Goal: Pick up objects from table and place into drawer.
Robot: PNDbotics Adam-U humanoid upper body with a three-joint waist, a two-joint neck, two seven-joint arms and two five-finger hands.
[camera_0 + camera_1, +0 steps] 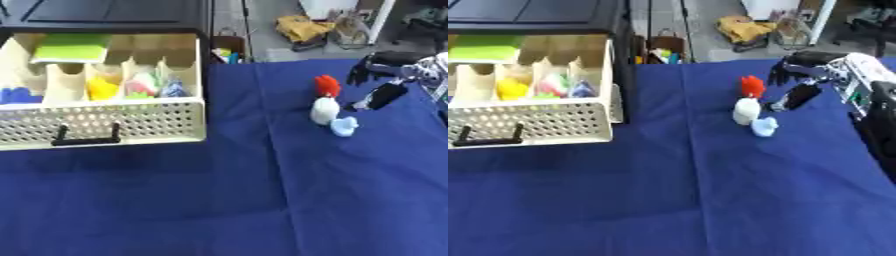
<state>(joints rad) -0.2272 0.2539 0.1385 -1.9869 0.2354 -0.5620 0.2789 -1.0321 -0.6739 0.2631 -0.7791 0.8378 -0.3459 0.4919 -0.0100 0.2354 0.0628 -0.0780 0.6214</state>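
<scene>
Looking down at the bench (pixel 262 210), I see it covered by a dark blue cloth, and my right hand (pixel 802 80) comes in over the far right corner. Its fingers (pixel 798 96) are curled downward and they hold nothing — the hand hangs just beside the toys, apart from them. The left hand does not show in either view.

Near the far right part of the bench stands a small white toy with a separate red one just behind it. Touching its base on the right side lies a light blue piece (pixel 344 126); I cannot tell what it is.

At the far left corner the cream drawer (pixel 131 122) is pulled open, with a perforated front wall and a black handle (pixel 86 136). Its compartments already hold several small things — a yellow one (pixel 102 89), a dark blue one (pixel 17 95), some pink and green ones — and a green flat item (pixel 72 48) lies at the back.
</scene>
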